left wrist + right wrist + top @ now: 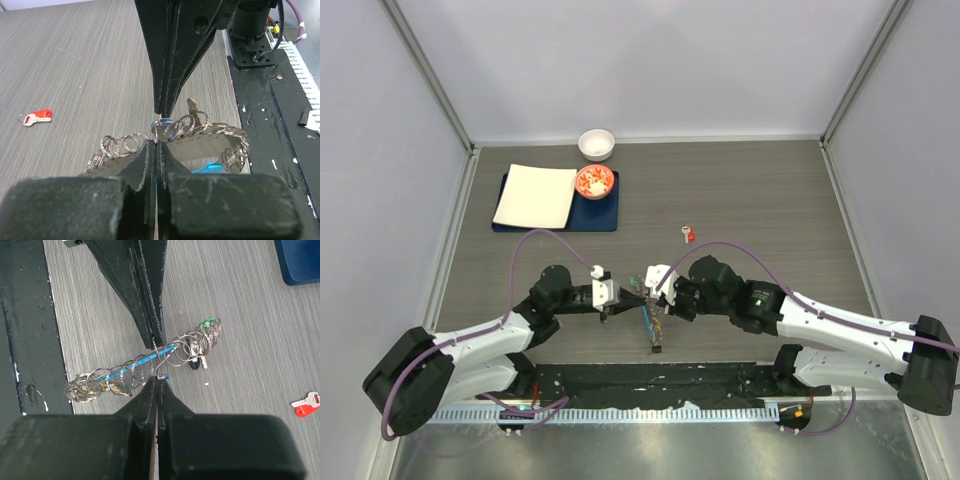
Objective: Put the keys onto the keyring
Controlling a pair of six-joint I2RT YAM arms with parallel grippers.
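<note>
The left gripper (157, 146) pinches the keyring (216, 133) steady. The right gripper (161, 109), closed, meets it tip-to-tip, probably threading. The red key (36, 117) lies well apart from the keyring.

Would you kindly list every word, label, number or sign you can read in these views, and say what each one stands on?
None: no text is readable in any view. The red-capped key and the keyring with its green tag show no legible marking; any stamping on the metal is too small to tell.
</note>
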